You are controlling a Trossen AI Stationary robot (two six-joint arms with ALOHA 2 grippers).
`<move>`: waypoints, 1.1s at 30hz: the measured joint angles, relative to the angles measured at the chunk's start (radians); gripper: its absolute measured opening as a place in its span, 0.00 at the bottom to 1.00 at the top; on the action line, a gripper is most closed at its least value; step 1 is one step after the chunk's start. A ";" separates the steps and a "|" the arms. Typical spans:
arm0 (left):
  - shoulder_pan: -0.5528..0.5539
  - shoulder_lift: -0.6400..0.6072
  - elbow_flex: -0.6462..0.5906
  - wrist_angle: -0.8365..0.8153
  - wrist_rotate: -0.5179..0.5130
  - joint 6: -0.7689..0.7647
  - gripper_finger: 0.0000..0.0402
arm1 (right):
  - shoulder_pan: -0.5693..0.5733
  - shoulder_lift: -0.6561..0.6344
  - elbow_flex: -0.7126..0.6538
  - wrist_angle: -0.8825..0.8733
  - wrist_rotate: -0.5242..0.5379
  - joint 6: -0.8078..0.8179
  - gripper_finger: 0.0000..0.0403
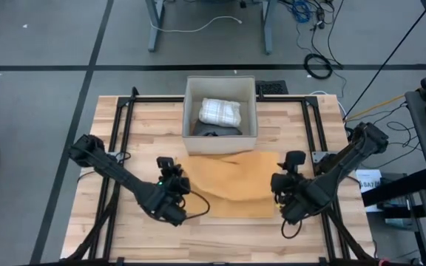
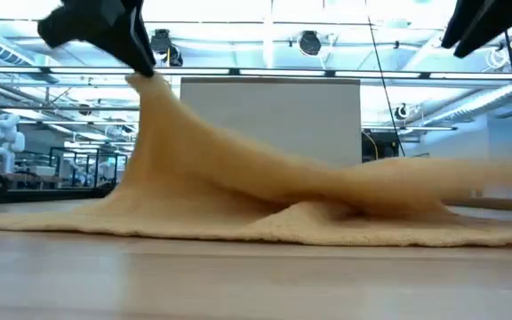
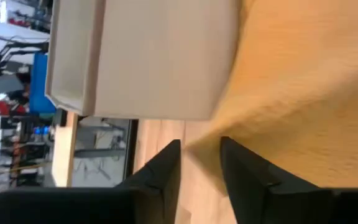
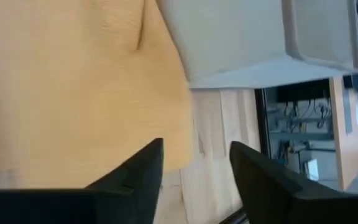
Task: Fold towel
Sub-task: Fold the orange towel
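Tan towel (image 1: 231, 185) lying rumpled on wooden counter (image 1: 124, 229) | left claw (image 3: 199, 163) parting at towel's corner | right claw (image 4: 194, 165) standing spread, gripping nothing

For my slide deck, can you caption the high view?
Two grippers, left and right, flank an orange towel spread on the wooden table before a white box.

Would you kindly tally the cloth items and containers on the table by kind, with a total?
Tan towels: 1, the tan towel spread on the table.
White checked cloths: 1, the folded checked cloth inside the box.
Boxes: 1, the white box at the towel's far edge.
Dark grey cloths: 1, the cloth under the checked one in the box.
Total: 4
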 joint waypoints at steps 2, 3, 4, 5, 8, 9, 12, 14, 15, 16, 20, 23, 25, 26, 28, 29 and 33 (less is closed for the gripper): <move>0.003 0.000 -0.020 0.000 -0.013 -0.022 0.32 | 0.000 0.000 -0.017 0.000 0.001 0.044 0.47; 0.002 0.000 -0.023 0.001 -0.016 -0.027 0.33 | 0.000 0.000 -0.021 0.000 0.000 0.063 0.47; 0.002 0.000 -0.023 0.000 -0.021 -0.029 0.34 | 0.002 0.000 -0.022 0.000 0.000 0.081 0.48; -0.001 0.000 -0.023 0.000 -0.024 -0.029 0.34 | 0.005 0.000 -0.022 0.001 0.000 0.099 0.48; -0.009 0.000 -0.023 0.001 -0.026 -0.029 0.35 | 0.017 0.000 -0.023 0.057 -0.028 0.099 0.46; -0.011 0.000 -0.023 0.001 -0.026 -0.029 0.35 | 0.023 0.000 -0.024 0.092 -0.045 0.083 0.46; -0.030 0.000 -0.023 0.031 -0.024 -0.025 0.35 | 0.037 0.000 -0.027 0.218 -0.092 0.021 0.44; -0.045 0.000 -0.023 0.080 -0.015 0.004 0.35 | 0.043 0.000 -0.043 0.320 -0.116 -0.022 0.42; -0.054 0.000 -0.023 0.107 -0.013 0.027 0.35 | 0.045 0.000 -0.057 0.355 -0.124 -0.033 0.42; -0.062 0.000 -0.023 0.140 -0.013 0.056 0.35 | 0.048 0.000 -0.074 0.383 -0.127 -0.042 0.41; -0.075 0.000 -0.048 0.294 0.027 0.203 0.35 | 0.049 0.000 -0.174 0.514 -0.136 -0.045 0.40; -0.069 0.000 -0.096 0.393 0.089 0.273 0.35 | 0.048 0.000 -0.254 0.591 -0.180 -0.008 0.39; -0.062 0.000 -0.141 0.449 0.115 0.301 0.35 | 0.049 0.000 -0.300 0.616 -0.213 0.036 0.39; -0.059 0.000 -0.162 0.469 0.117 0.311 0.35 | 0.050 0.000 -0.315 0.624 -0.231 0.061 0.39; -0.048 0.000 -0.202 0.516 0.119 0.334 0.35 | 0.059 0.000 -0.343 0.642 -0.267 0.103 0.39; -0.041 0.000 -0.220 0.548 0.119 0.352 0.35 | 0.066 0.000 -0.355 0.656 -0.278 0.115 0.39; 0.015 0.000 -0.290 0.728 0.204 0.460 0.35 | 0.103 0.000 -0.386 0.806 -0.260 0.099 0.39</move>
